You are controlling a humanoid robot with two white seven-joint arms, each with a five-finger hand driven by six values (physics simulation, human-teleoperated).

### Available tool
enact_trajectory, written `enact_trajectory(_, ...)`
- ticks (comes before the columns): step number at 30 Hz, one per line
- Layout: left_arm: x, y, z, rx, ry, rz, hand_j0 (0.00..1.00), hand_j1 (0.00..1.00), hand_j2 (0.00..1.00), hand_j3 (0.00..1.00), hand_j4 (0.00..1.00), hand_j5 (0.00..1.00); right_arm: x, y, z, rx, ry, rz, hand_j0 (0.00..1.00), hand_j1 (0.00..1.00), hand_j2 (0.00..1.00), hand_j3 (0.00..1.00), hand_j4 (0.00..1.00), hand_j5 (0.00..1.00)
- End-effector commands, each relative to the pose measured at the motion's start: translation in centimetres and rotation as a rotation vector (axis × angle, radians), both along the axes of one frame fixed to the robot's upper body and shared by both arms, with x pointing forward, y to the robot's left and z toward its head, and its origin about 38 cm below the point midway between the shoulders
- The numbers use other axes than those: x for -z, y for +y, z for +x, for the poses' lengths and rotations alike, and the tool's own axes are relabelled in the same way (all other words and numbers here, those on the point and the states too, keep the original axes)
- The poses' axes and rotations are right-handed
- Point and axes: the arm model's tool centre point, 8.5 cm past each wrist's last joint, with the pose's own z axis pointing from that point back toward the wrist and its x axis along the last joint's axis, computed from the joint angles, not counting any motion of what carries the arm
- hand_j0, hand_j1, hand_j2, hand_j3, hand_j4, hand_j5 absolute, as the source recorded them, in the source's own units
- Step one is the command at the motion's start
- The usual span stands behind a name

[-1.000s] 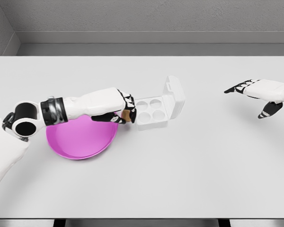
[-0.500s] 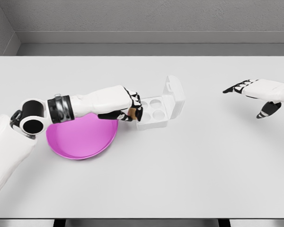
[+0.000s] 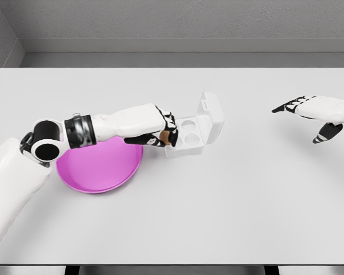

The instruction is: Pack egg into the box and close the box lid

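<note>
A white egg box [image 3: 190, 137] sits open near the table's middle, its lid [image 3: 211, 114] standing up on the right side. Round cups show inside the tray. My left hand [image 3: 163, 132] reaches in from the left and hovers over the box's left cups, shut on a brown egg [image 3: 166, 137] that peeks out under the fingers. A magenta plate [image 3: 99, 167] lies left of the box, under my left forearm. My right hand [image 3: 308, 114] floats far to the right above the table, fingers spread and holding nothing.
The white table [image 3: 218, 206] stretches wide around the box. Its front edge runs along the bottom of the view. A grey wall rises behind the far edge.
My left hand has carried the egg rightward from the plate's rim to above the box's left cups. The right hand has barely shifted.
</note>
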Motion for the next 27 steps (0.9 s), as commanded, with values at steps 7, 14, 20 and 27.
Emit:
enact_trajectory(7, 0.1, -1.0, 0.3, 0.0, 0.003, -0.012, 0.37, 0.37, 0.37, 0.37, 0.37, 0.37, -0.1, -0.3, 0.0, 0.01, 0.0, 0.001, 1.0, 1.0, 1.0, 1.0, 1.0, 1.0)
enact_trajectory(14, 0.6, -1.5, 0.6, 0.003, 0.019, -0.008, 0.37, 0.37, 0.37, 0.37, 0.37, 0.37, -0.2, -0.4, 0.1, 0.012, -0.002, 0.002, 1.0, 1.0, 1.0, 1.0, 1.0, 1.0)
enact_trajectory(20, 0.8, -1.2, 0.7, -0.004, 0.026, -0.003, 0.38, 0.38, 0.38, 0.38, 0.38, 0.38, -0.2, -0.4, 0.1, 0.012, -0.002, 0.002, 1.0, 1.0, 1.0, 1.0, 1.0, 1.0)
enact_trajectory(27, 0.6, -1.2, 0.9, -0.005, 0.018, 0.001, 0.51, 0.51, 0.51, 0.51, 0.51, 0.51, -0.2, -0.4, 0.1, 0.012, -0.002, 0.002, 1.0, 1.0, 1.0, 1.0, 1.0, 1.0)
